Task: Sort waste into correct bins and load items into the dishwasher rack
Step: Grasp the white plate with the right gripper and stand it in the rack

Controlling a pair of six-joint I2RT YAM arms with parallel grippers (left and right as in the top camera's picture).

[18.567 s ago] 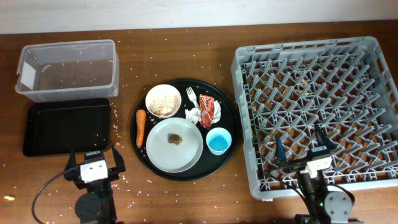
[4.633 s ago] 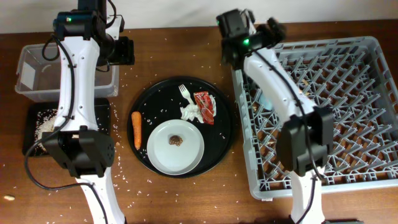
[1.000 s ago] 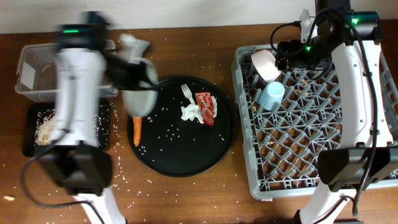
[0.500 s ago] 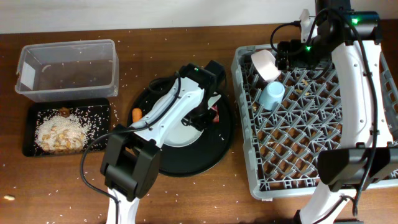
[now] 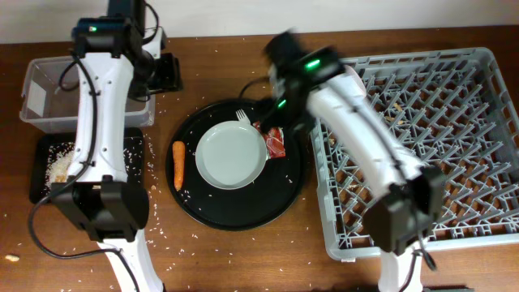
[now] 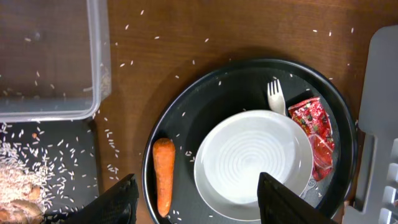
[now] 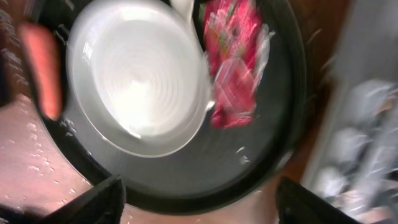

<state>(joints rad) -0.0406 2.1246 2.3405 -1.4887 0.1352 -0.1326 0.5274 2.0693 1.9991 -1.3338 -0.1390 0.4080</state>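
The round pale-grey plate [image 5: 231, 154] lies bare on the large round black tray [image 5: 235, 221], seen too in the left wrist view [image 6: 252, 165] and right wrist view [image 7: 140, 87]. The orange carrot [image 5: 178, 165] lies left of it, the red wrapper [image 5: 276, 142] right of it. The napkin is not clearly seen. Rice and a brown lump [image 6: 18, 208] lie in the shallow black tray [image 5: 130, 158]. My left gripper [image 5: 166, 71] is open and empty, high by the clear tub [image 5: 81, 89]. My right gripper [image 5: 276, 109], blurred, is open and empty above the wrapper. Bowl and cup are hidden under the right arm.
The grey dishwasher rack [image 5: 438, 146] fills the right side. A white plastic fork [image 5: 242, 119] lies on the round tray behind the plate. Loose rice grains are scattered over the wooden table and the trays.
My left arm has swung from over the round tray back to the top left by the tub, leaving the plate on the tray. My right arm has moved from the rack to over the tray.
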